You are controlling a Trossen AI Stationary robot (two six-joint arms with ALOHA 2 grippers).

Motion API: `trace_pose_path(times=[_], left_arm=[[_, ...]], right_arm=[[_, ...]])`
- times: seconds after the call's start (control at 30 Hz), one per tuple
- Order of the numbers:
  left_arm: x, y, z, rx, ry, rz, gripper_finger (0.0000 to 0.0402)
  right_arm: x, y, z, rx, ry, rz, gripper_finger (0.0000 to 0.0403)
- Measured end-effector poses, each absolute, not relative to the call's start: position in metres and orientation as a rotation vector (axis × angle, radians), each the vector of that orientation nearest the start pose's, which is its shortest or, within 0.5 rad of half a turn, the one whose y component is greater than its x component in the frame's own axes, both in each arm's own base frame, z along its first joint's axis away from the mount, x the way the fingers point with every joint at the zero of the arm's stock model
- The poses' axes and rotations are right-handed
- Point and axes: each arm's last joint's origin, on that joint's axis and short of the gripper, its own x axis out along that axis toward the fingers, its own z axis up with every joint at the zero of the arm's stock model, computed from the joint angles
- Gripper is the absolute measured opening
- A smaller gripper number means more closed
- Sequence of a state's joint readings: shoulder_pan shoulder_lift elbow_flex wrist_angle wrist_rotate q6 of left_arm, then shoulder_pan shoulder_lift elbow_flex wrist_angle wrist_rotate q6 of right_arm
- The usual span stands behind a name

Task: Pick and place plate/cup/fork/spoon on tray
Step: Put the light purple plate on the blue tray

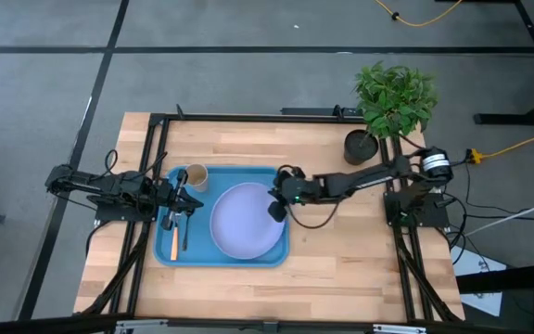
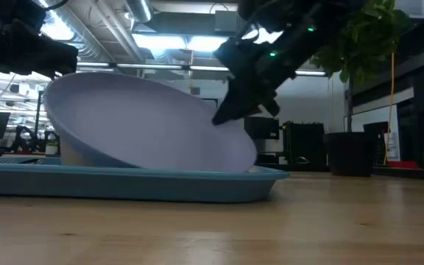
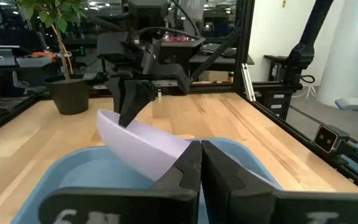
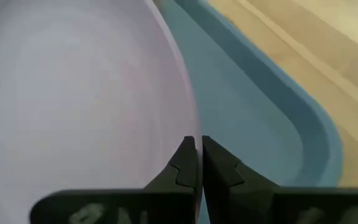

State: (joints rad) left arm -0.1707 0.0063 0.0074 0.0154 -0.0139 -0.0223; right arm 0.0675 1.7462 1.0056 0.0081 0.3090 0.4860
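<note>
Your right gripper point(image 1: 277, 206) sits over the tray point(image 1: 269, 255) at the plate's point(image 1: 244, 223) right edge, fingers pinched on the rim. In the right wrist view the two fingers point(image 4: 188, 163) are nearly together with the plate edge point(image 4: 73, 93) running into them, so count it as clamped on the plate. In the low view the plate point(image 2: 146, 121) is tilted: the side under the right gripper point(image 2: 230, 110) is lifted, the other side is down in the tray point(image 2: 124, 182). The left wrist view shows the same, plate point(image 3: 142, 143) slanting up to the right gripper point(image 3: 129, 112).

Your left gripper point(image 1: 176, 197) is over the tray's left part, fingers point(image 3: 191, 168) pressed together, holding nothing.

Cup point(image 1: 196, 176) stands in the tray's far left corner. Fork point(image 1: 174, 239) lies lengthwise along the tray's left side, spoon point(image 1: 185, 227) just beside it, between fork and plate.

Potted plant point(image 1: 392, 102) stands on the table point(image 1: 341, 278) beyond the tray's right end, well apart from it.
</note>
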Motion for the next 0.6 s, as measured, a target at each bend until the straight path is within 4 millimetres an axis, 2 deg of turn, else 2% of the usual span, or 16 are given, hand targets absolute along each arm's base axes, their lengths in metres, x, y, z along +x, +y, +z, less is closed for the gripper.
trace_pose_path(times=[0.13,0.23,0.37,0.6], left_arm=[[0.096,-0.016,0.167,-0.024,-0.015,-0.157,0.0000],[0.096,-0.016,0.167,-0.024,-0.015,-0.157,0.0000],[0.096,-0.016,0.167,-0.024,-0.015,-0.157,0.0000],[0.096,-0.016,0.167,-0.024,-0.015,-0.155,0.0000]], right_arm=[[0.376,0.016,0.180,0.305,0.650,-0.392,0.0008],[0.386,0.015,0.183,0.283,0.647,-0.377,0.0029],[0.389,0.015,0.181,0.265,0.670,-0.363,0.0058],[0.389,0.010,0.181,0.267,0.672,-0.374,0.0066]])
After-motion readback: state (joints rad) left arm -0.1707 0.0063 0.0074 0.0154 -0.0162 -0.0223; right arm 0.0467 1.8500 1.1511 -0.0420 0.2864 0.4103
